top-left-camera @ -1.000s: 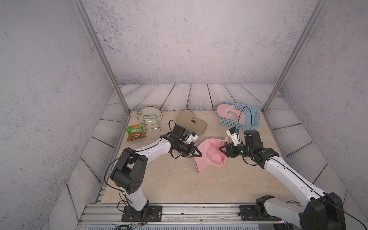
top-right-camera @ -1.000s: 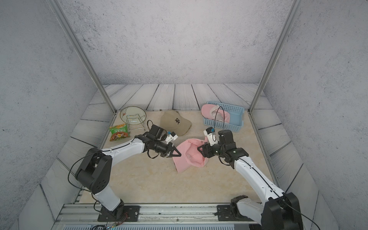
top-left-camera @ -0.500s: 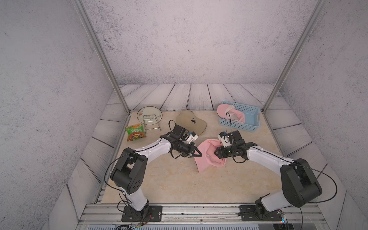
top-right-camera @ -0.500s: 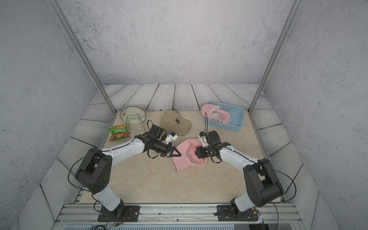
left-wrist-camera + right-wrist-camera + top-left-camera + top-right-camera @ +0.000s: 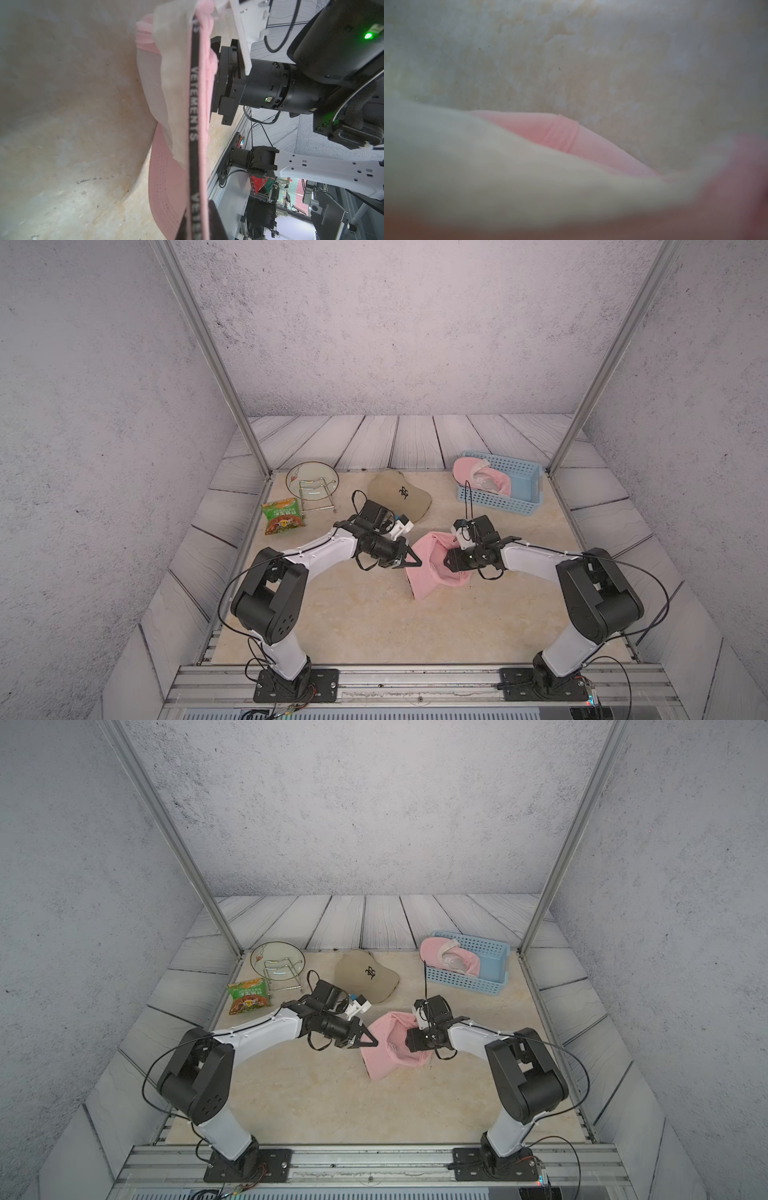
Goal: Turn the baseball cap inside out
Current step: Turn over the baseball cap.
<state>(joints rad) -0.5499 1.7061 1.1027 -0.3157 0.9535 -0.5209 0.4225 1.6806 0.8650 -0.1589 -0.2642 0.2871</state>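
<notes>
now the pink baseball cap sits mid-table, left gripper pinching its rim, right gripper buried inside, its jaws hidden so i can't tell, tan cap and blue basket behind.

White links; black joints; thin black cables.

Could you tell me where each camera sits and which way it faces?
Top views: high in front, looking down at the table; left arm and right arm show.
Left wrist: on its arm, facing the pink cap and right arm; left gripper shows.
Right wrist: close against the cap, blurred; no robot parts.
Shared: the cap.
</notes>
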